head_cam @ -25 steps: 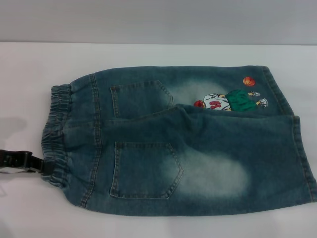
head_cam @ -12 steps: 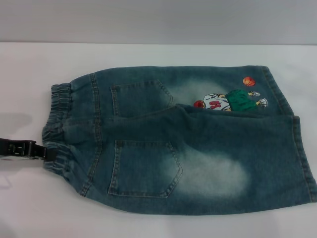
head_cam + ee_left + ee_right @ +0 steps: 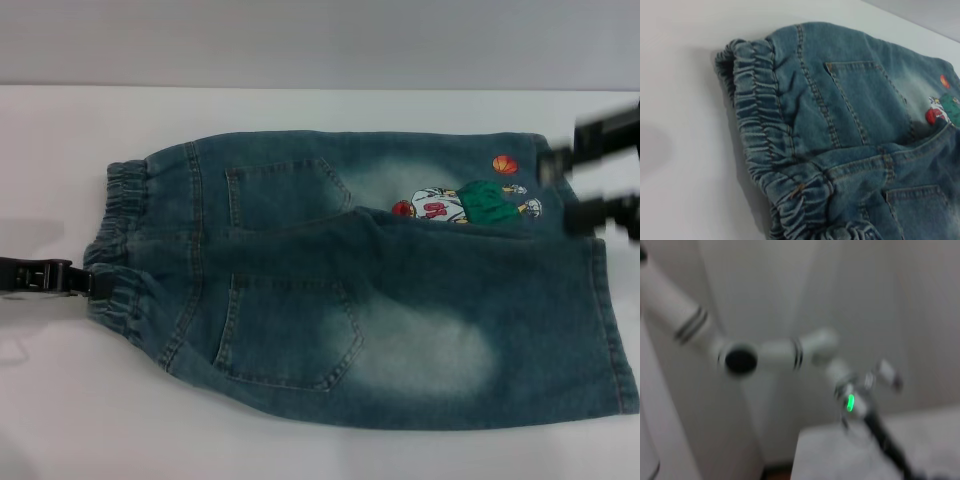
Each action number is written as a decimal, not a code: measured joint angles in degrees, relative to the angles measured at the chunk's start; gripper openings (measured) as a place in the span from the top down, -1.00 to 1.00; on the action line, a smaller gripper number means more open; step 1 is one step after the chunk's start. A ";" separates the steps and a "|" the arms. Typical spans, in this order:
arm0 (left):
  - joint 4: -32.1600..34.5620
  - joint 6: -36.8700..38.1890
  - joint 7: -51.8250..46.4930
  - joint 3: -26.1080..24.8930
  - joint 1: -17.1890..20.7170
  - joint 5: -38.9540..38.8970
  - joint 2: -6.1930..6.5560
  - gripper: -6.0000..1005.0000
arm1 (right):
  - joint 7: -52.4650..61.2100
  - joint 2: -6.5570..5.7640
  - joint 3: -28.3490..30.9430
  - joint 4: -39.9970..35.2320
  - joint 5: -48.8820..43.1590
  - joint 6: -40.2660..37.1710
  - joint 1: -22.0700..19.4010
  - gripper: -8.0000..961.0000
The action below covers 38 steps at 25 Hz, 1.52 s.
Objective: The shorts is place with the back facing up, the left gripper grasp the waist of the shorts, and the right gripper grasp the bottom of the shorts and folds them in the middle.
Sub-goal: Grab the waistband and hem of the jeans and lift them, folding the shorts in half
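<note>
While the long faded blue-green denim shorts (image 3: 380, 290) lie pockets-up on the white surface (image 3: 60, 420), the black left tool (image 3: 88, 282) pinches their ruffled elastic waistband (image 3: 118, 255), and the black right tool (image 3: 590, 185), fingers spread, hovers over their stitched leg hems (image 3: 600, 300).

red jersey number on shorts (image 3: 380, 290) cartoon print (image 3: 462, 203), digits unreadable

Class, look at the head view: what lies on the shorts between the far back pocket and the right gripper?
In the head view, a pale washed patch and the cartoon print lie between the far pocket and the right gripper.
</note>
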 joint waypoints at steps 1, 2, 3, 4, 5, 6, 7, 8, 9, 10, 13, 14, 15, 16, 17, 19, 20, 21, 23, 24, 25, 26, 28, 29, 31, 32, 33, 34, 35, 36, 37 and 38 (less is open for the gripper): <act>0.00 -0.46 0.01 -0.01 -0.19 -0.02 -0.08 0.91 | 0.90 0.02 0.19 -0.63 -2.50 -0.11 0.11 0.01; 0.02 -1.12 0.05 -0.02 -0.31 -0.03 -0.14 0.91 | 0.90 0.02 0.19 -0.63 -2.50 -0.11 0.11 0.01; 0.01 -1.28 0.09 -0.03 -0.37 -0.04 -0.15 0.91 | 1.66 0.02 0.25 -1.06 -5.51 -0.13 0.37 0.01; -0.10 -1.52 0.15 -0.04 -0.47 -0.04 -0.15 0.91 | 2.37 0.00 0.27 -1.24 -8.95 -0.17 0.70 0.01; -0.10 -1.52 0.15 -0.04 -0.47 -0.04 -0.15 0.91 | 2.99 -0.03 0.16 -1.29 -12.07 -0.22 1.07 0.01; -0.23 -1.76 0.30 -0.05 -0.63 -0.07 -0.21 0.91 | 3.42 0.01 -0.04 -1.42 -15.24 -0.41 1.33 0.01; -0.39 -2.07 0.45 -0.07 -0.84 -0.12 -0.31 0.91 | 3.77 0.19 -0.26 -1.76 -18.61 -0.69 1.56 0.01; -0.41 -2.23 0.47 -0.07 -0.93 -0.14 -0.42 0.91 | 3.97 0.64 -0.54 -2.37 -22.12 -1.25 1.69 0.01; -0.46 -2.44 0.48 -0.07 -1.02 -0.15 -0.50 0.91 | 4.02 1.11 -0.58 -2.98 -24.62 -1.78 1.71 0.01; -0.52 -2.69 0.49 -0.08 -1.12 -0.16 -0.58 0.91 | 4.06 1.66 -0.59 -3.65 -27.21 -2.35 1.72 0.01; -0.63 -3.05 0.48 -0.08 -1.37 -0.16 -0.82 0.91 | 4.42 2.99 -0.60 -5.01 -33.42 -3.12 1.56 0.01; -0.66 -3.10 0.46 -0.08 -1.44 -0.16 -0.98 0.91 | 4.56 3.22 -0.60 -5.12 -34.95 -3.08 1.54 0.01; -0.67 -3.15 0.44 -0.08 -1.48 -0.16 -1.07 0.91 | 4.70 3.54 -0.59 -5.15 -36.96 -2.94 1.53 0.01; -0.68 -3.23 0.36 -0.08 -1.53 -0.16 -1.21 0.91 | 4.81 4.10 -0.58 -5.17 -40.10 -2.71 1.59 0.01; -0.68 -3.28 0.30 -0.09 -1.54 -0.16 -1.26 0.91 | 4.95 4.43 -0.56 -5.22 -41.86 -2.49 1.67 0.01; -0.69 -3.43 0.13 -0.13 -1.55 -0.16 -1.43 0.91 | 5.17 4.78 -0.54 -5.28 -43.78 -2.20 1.74 0.01; -0.69 -3.50 0.10 -0.22 -1.55 -0.16 -1.59 0.91 | 5.46 5.17 -0.53 -5.49 -45.74 -1.62 1.79 0.02; -0.69 -3.61 0.09 -0.30 -1.55 -0.20 -1.74 0.91 | 5.70 5.59 -0.50 -5.80 -47.57 -1.03 1.82 0.02; -0.70 -3.85 0.09 -0.46 -1.55 -0.33 -2.02 0.91 | 5.95 6.47 -0.50 -6.52 -50.64 0.20 1.74 0.01; -0.70 -3.96 0.09 -0.50 -1.55 -0.39 -2.13 0.91 | 6.00 6.82 -0.50 -6.75 -52.02 0.80 1.70 0.01; -0.70 -4.06 0.10 -0.52 -1.54 -0.42 -2.24 0.91 | 6.07 7.16 -0.50 -6.87 -53.27 1.42 1.68 0.01; -0.70 -4.12 0.10 -0.52 -1.54 -0.43 -2.32 0.91 | 6.12 7.46 -0.51 -6.89 -54.30 1.90 1.68 0.01; -0.70 -4.18 0.09 -0.52 -1.53 -0.44 -2.45 0.91 | 6.37 8.00 -0.50 -6.91 -56.60 3.17 1.75 0.01; -0.70 -4.22 0.07 -0.52 -1.53 -0.44 -2.47 0.91 | 6.55 8.21 -0.50 -6.93 -57.43 3.74 1.81 0.01; -0.70 -4.38 0.02 -0.52 -1.52 -0.45 -2.47 0.91 | 6.95 8.55 -0.56 -7.15 -59.11 4.93 2.00 0.01; -0.70 -4.47 0.01 -0.52 -1.52 -0.46 -2.47 0.91 | 7.13 8.63 -0.64 -7.21 -59.72 5.35 2.10 0.01; -0.70 -4.57 -0.01 -0.52 -1.53 -0.47 -2.47 0.91 | 7.50 8.67 -0.92 -7.18 -60.85 6.18 2.34 0.01; -0.70 -4.65 -0.01 -0.52 -1.56 -0.47 -2.47 0.91 | 7.50 8.67 -0.92 -7.18 -60.85 6.18 2.34 0.01; -0.70 -4.67 -0.02 -0.52 -1.63 -0.48 -2.47 0.91 | 7.72 8.70 -1.02 -7.06 -61.56 6.71 2.59 0.02; -0.70 -4.72 -0.04 -0.52 -1.71 -0.48 -2.47 0.91 | 7.82 8.70 -1.07 -7.00 -61.79 6.95 2.69 0.02; -0.70 -4.75 -0.06 -0.52 -1.79 -0.48 -2.47 0.91 | 8.04 8.71 -1.14 -6.90 -62.25 7.29 2.85 0.02; -0.70 -4.77 -0.08 -0.52 -1.84 -0.48 -2.46 0.91 | 8.25 8.73 -1.17 -6.88 -62.64 7.53 2.93 0.02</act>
